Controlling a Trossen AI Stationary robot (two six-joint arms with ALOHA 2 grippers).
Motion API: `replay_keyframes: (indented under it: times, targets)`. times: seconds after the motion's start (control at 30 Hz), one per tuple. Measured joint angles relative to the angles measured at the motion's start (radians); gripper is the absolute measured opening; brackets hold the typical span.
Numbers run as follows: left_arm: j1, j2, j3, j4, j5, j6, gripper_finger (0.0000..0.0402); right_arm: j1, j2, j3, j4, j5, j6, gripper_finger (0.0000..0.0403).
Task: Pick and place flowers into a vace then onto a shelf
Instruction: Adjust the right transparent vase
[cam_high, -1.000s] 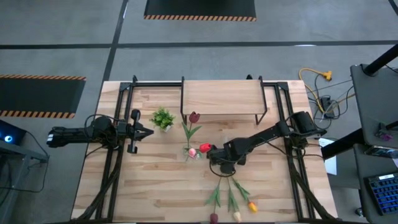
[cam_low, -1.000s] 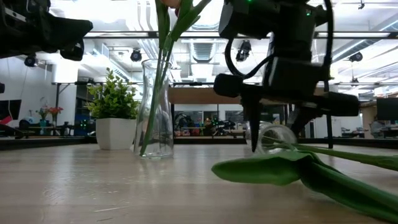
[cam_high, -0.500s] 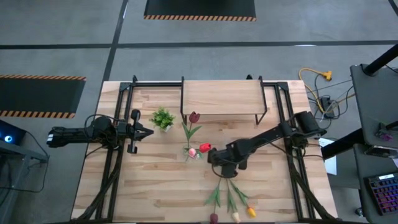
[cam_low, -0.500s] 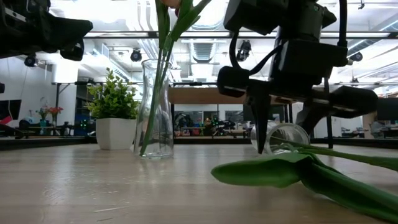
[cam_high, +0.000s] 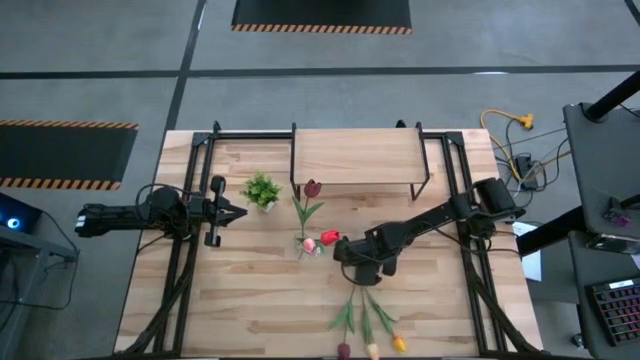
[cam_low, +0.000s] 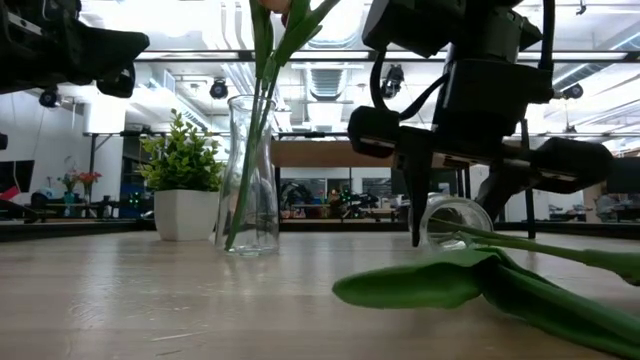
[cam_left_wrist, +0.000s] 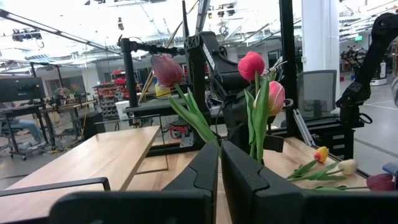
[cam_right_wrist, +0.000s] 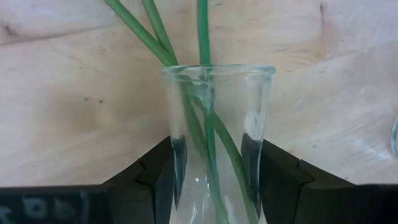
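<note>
We see the right gripper (cam_high: 356, 272) grasping a lying vase (cam_right_wrist: 214, 134), its stems (cam_high: 366, 318) trailing toward the frame's lower edge.

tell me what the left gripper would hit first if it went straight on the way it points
most likely the leaves and stems of the tulips standing in the upright glass vase, right ahead of the left gripper; depth is hard to judge
</note>
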Motion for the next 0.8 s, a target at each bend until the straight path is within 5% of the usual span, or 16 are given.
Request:
replay_keyframes:
  times: [0.8]
  targets:
    - [0.000, 0.000, 0.000, 0.000, 0.000, 0.000, 0.0003, -0.077, -0.072, -0.053, 0.050, -0.230, 0.069, 0.0161]
